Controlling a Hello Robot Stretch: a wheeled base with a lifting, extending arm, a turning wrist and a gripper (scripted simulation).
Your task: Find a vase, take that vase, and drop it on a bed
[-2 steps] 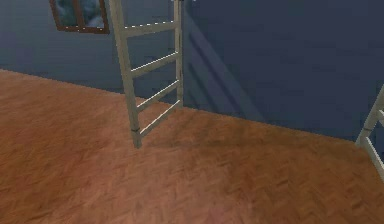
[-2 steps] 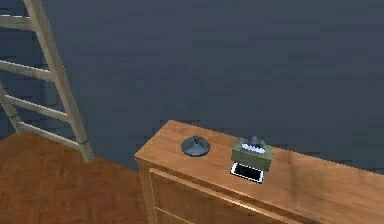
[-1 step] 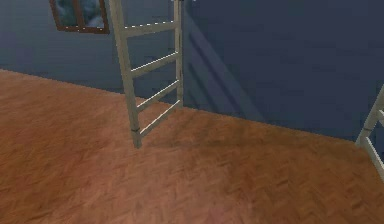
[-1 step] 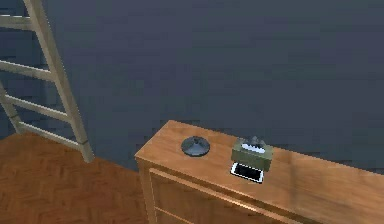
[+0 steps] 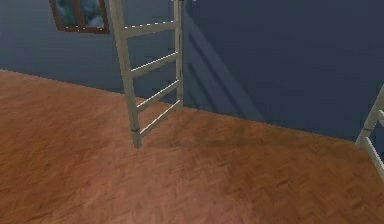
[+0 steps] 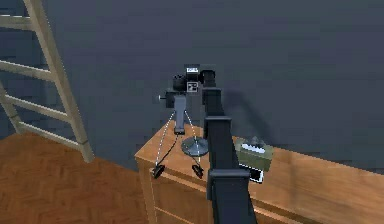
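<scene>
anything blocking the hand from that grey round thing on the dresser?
Nothing visible does. In the arm side view the grey round thing sits on the dresser right at the hand; the box lies right of the arm, out of the way. Contact cannot be told.
</scene>
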